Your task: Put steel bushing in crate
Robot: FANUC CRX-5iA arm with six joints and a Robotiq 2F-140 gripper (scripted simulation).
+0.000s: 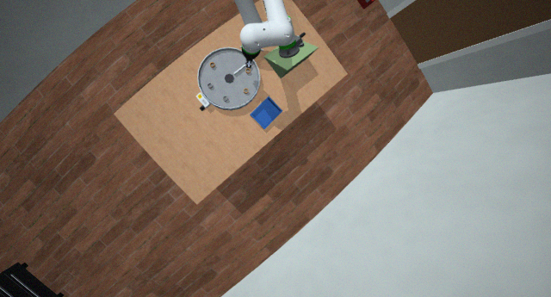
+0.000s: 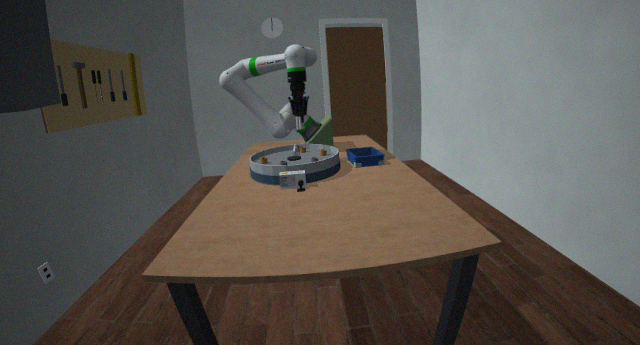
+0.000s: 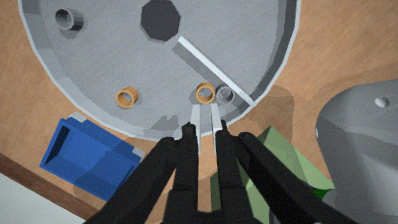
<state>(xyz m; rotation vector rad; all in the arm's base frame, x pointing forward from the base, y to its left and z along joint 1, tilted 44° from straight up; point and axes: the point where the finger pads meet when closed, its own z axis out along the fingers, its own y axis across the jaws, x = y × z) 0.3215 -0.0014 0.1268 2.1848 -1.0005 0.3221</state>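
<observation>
The grey turning table [image 1: 232, 92] [image 2: 320, 166] [image 3: 100, 55] carries steel and orange-brown bushings. One steel bushing [image 3: 218, 98] stands near the rim, between an orange-brown bushing [image 3: 205, 85] and the white bar [image 3: 215, 70] [image 1: 240, 69]. Two more steel bushings [image 1: 210, 86] [image 1: 225, 99] stand farther round; one of them shows at the upper left of the wrist view. My gripper [image 1: 249, 65] [image 2: 299, 129] [image 3: 205, 114] points down above the turning table beside the near steel bushing. Its fingers are nearly together, with a narrow empty gap. The blue crate [image 1: 267, 114] [image 2: 365, 159] [image 3: 95, 155] shows nothing inside.
Other orange-brown bushings [image 1: 213, 64] [image 1: 245, 91] stand on the turning table, which has a raised rim and a dark hub [image 1: 229, 78] [image 3: 160, 20]. A green wedge [image 1: 275, 64] [image 3: 290, 160] carries the arm base. A white control box [image 1: 202, 100] [image 2: 292, 179] sits against the turning table.
</observation>
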